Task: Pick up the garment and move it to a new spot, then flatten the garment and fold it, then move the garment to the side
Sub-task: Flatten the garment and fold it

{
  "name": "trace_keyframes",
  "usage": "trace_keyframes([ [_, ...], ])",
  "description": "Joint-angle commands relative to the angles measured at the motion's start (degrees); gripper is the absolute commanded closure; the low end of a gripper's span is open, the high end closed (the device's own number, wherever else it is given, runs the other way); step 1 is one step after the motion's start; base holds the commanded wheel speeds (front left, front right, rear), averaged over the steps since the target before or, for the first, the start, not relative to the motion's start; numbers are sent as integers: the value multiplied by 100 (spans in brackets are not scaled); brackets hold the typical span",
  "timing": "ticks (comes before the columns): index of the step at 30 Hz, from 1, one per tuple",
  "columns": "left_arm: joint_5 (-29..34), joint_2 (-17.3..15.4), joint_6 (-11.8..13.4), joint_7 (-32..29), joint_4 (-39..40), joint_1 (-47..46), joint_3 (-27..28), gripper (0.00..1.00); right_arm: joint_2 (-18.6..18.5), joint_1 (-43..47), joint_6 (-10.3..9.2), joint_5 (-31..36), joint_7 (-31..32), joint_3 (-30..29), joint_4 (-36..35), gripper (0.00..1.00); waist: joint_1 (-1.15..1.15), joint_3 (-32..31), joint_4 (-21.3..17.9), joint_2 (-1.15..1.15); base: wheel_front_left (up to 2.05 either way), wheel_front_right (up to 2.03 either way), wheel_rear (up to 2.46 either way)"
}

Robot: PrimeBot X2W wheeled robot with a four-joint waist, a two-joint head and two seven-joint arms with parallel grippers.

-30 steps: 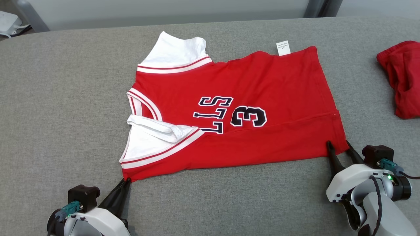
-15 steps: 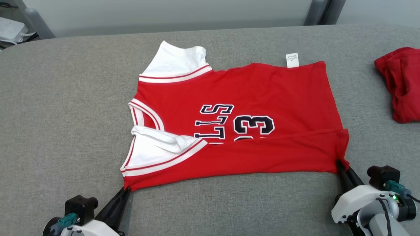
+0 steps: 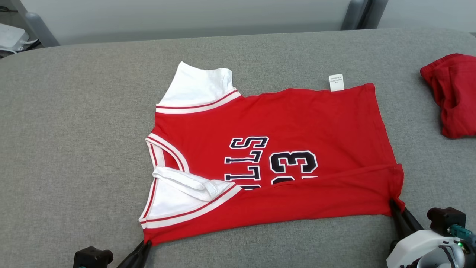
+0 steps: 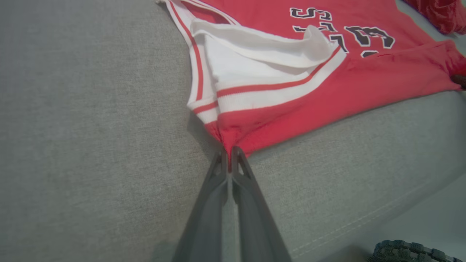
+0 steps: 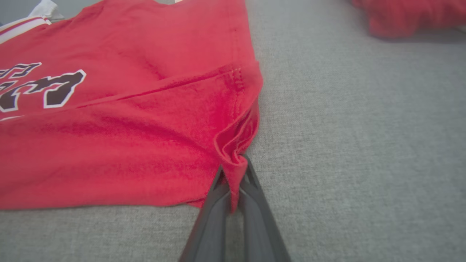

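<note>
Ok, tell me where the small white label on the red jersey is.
In the head view, the small white label juts from the far edge of the red basketball jersey, near its far right corner, lying on the grey padded surface.

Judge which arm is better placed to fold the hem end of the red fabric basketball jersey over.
Right. The right gripper is shut on the near hem corner of the red jersey; the left gripper pinches the sleeve-end corner.
</note>
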State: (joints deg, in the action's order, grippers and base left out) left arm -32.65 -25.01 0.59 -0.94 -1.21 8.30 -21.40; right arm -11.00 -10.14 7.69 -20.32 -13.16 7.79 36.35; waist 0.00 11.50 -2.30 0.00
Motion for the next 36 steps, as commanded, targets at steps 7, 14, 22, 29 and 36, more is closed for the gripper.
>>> trace_keyframes([
  [7,-171,-118,75,-141,150,-180,223,59,-4,157,-20,121,302,-47,-219,52,0,54,-34,0,0,0,0],
  [14,-237,-37,279,33,145,-180,408,0,18,224,-20,318,181,-354,-415,0,0,-40,-56,0,0,0,0],
  [22,-363,-82,686,642,336,-27,1123,0,6,261,-20,808,-58,-928,-966,0,0,-220,-98,0,0,0,0],
  [29,-342,122,841,1106,503,-366,1320,0,300,7,-20,1033,-127,-681,-1414,0,0,-362,-172,0,0,0,0],
  [36,-198,488,698,1240,116,-1403,963,0,440,-369,-20,858,-120,23,-1322,0,0,-201,-106,0,0,0,0],
])
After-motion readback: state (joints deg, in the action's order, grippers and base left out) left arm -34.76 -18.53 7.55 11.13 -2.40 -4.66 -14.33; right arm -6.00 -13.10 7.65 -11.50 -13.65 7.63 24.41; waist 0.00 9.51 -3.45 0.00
